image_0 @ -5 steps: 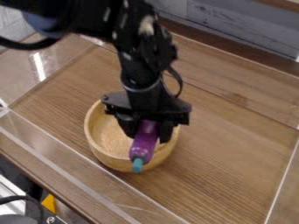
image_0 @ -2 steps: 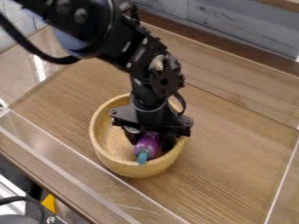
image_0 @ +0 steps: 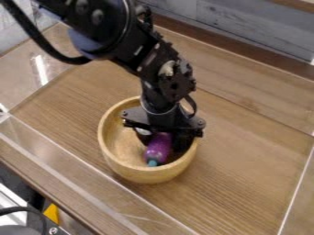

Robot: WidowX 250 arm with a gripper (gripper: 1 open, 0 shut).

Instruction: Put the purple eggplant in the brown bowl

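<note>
Wood grain runs across the whole table (image_0: pixel 245 110), and at its left edge a clear glossy panel (image_0: pixel 37 69) with a pale frame catches the light, well apart from the work. Moving rightward, the brown bowl (image_0: pixel 117 156) sits on the boards with its thick rim toward the camera, and the black arm (image_0: pixel 117 37) reaches down from the upper left into it. The gripper (image_0: pixel 161 138) points steeply down inside the bowl, its jaws clamped on the upper part of the purple eggplant (image_0: pixel 159 147), whose teal stem cap (image_0: pixel 152 161) hangs lowest, near or on the bowl's floor; contact cannot be told from this view. The eggplant looks like a light, stiff plastic toy with a glossy skin, so it is likely slippery, and its slender body would tend to swivel in a pinch. A hold across the fattest part of the body, as here, seems the safest place. It looks unlikely to break on a short drop. Nothing blocks the way: the only things close are the bowl's own wall and rim, which the wide gripper body stands just beside on the right. Farther right lies bare wood, and a pale wall (image_0: pixel 263 23) runs behind the table at the top right.
</note>
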